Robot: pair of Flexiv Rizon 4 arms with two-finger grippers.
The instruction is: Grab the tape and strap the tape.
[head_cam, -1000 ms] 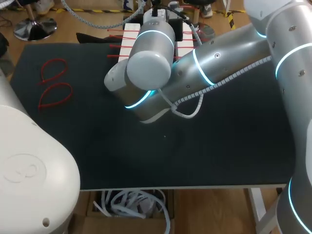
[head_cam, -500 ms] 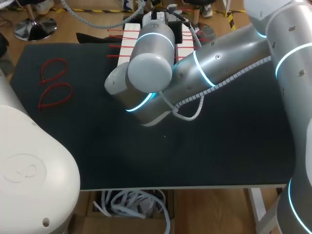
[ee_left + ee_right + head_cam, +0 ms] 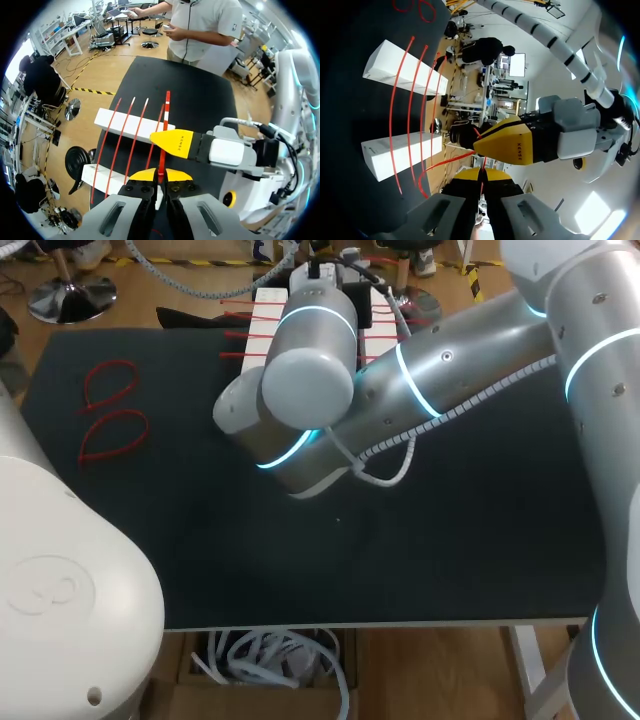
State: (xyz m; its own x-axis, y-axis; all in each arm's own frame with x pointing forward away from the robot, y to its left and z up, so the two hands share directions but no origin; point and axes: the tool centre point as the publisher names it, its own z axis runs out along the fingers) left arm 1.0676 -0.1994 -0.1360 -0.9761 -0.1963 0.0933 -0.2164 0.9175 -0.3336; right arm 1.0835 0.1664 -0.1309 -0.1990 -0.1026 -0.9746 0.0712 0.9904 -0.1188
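Head view, worktop (image 3: 200,540): a black surface. The right arm (image 3: 450,380) comes in from the right edge and reaches across to the middle of the far edge, where its wrist hides both end effectors.
Left end effector (image 3: 161,175): seen in the left wrist view, its yellow tips are pressed together, pinching the near end of the red tape (image 3: 166,112).
Red tape: it runs straight ahead from those tips and crosses the end of the farther white block, at the middle of the worktop's far edge.
Right end effector (image 3: 481,176): seen in the right wrist view, its tips are pressed together on a thin line of the red tape (image 3: 447,161), which curves away beside the nearer block. In the left wrist view one of its yellow fingers (image 3: 175,142) lies across the tape just ahead of the left tips.
White blocks (image 3: 265,320): two long blocks lie parallel, end-on to the far edge.
Spare red strips (image 3: 122,142): four lie side by side across both blocks, next to the held tape.
Red loops (image 3: 110,390): two lie near the far left corner, well apart from the blocks.
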